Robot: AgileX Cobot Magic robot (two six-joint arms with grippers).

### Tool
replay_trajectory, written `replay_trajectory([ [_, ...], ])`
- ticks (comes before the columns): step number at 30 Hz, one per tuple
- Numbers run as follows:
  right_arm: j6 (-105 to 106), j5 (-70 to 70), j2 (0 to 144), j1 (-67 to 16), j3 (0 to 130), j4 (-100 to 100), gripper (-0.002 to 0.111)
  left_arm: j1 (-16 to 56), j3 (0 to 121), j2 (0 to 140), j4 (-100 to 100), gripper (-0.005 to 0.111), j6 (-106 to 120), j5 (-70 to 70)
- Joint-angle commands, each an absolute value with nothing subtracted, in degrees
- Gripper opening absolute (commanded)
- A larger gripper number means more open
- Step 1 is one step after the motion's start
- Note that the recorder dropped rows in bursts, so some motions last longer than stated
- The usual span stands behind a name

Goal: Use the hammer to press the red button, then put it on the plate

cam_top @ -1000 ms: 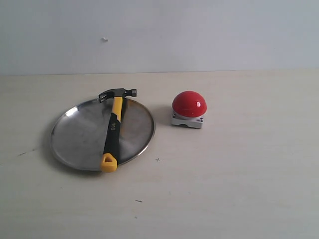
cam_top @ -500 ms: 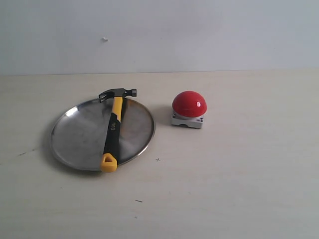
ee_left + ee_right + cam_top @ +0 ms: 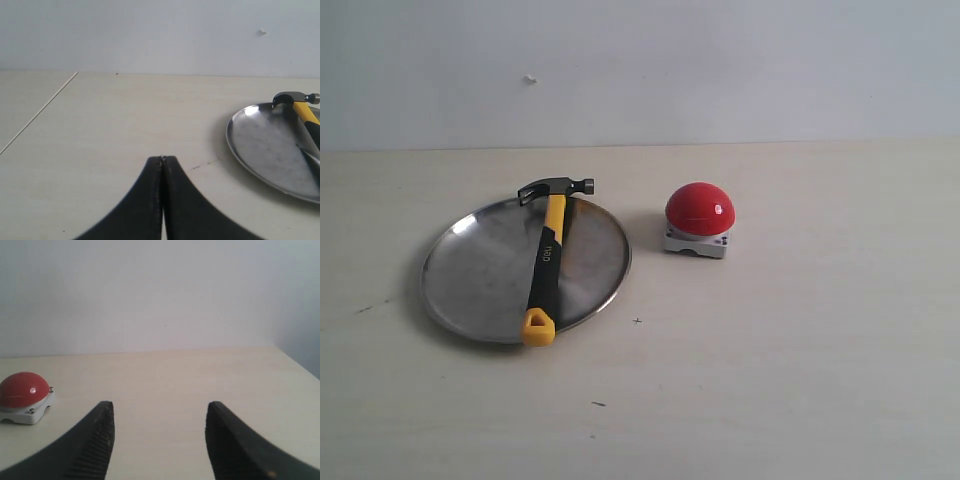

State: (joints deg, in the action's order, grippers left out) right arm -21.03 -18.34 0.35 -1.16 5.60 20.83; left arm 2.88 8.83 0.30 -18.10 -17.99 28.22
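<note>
Across plate (image 3: 470, 265), found hammer (image 3: 548, 255) lying ungrasped, head overhanging rim at 12 o'clock, loop at 6. Noted red button (image 3: 699, 208) at 3 o'clock of plate, apart. Left gripper (image 3: 162, 160) clenched on nothing; right gripper (image 3: 160, 412) spread, empty. Cannot tell whether pressing done; if outstanding, calls for mid-handle grasp.

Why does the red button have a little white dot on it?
Exterior view: it is light glinting off the glossy red button; the plate gleams too, with a soft shadow beside it. Right wrist view: the same glint shows there.
</note>
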Motion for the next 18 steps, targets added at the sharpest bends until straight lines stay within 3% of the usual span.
replay_trajectory([
  [1, -21.2, -18.9, 0.0, -0.8, 5.4, 19.9, 0.054, 2.8, 8.7, 0.0, -17.7, 0.0, -17.9, 28.2],
  [18, -21.3, -20.0, 0.0, -0.8, 0.9, 15.5, 0.054, 2.8, 8.7, 0.0, -17.7, 0.0, -17.9, 28.2],
])
